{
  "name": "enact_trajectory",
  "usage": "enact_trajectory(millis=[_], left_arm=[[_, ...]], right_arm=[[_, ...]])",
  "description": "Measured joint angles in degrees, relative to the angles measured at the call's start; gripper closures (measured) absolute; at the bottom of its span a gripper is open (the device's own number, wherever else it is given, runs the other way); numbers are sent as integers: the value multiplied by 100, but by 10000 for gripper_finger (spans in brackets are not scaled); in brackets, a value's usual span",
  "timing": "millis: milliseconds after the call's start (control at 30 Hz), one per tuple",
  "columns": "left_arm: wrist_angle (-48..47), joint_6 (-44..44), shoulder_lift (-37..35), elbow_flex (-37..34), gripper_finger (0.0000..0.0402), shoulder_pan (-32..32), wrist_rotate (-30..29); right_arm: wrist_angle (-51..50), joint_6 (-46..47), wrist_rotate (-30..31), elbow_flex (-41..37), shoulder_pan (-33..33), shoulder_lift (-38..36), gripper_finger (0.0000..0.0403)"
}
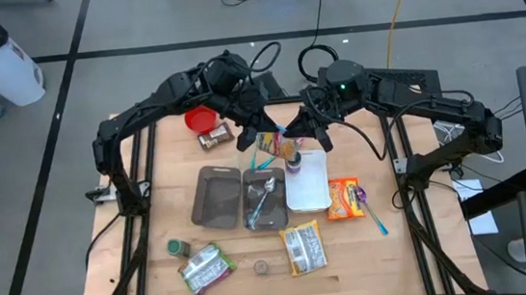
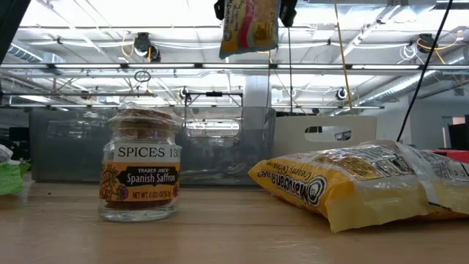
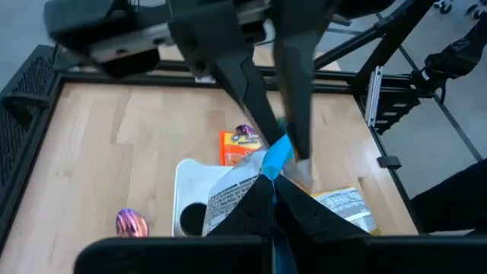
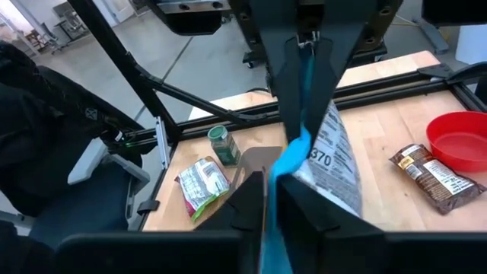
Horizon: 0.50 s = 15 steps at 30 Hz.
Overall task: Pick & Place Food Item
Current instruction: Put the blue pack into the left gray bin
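Yellow and white, with dark print and a blue strip along one edge, the snack bag (image 1: 275, 144) is held in the air above the tabletop (image 1: 153, 216), over the grey trays (image 1: 237, 196). Its label is too small to be read. The left gripper (image 1: 260, 133) is shut on it; the right gripper (image 1: 293, 133) is opening to release the bag's blue edge.

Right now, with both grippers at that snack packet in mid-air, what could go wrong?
1. Handover slip: the left gripper pinches the snack packet by a thin edge as the right gripper opens; if the left grip is poor, it may drop.
2. A drop would likely land on the grey tray holding a spoon, or the white tray.
3. Pulling away before the right gripper is clear could tear or crumple the packet.
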Motion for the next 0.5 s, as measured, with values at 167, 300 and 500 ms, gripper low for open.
enact_trajectory(millis=[167,300,500], left_arm=[[-331,-4,-105,0,399,179,-13],[-590,-35,-276,0,399,343,-73],[-987,69,-645,0,400,521,-162]], right_arm=[[33,67,2,0,-124,-49,294],[39,149,3,0,-293,-141,245],[47,248,4,0,-553,-227,205]])
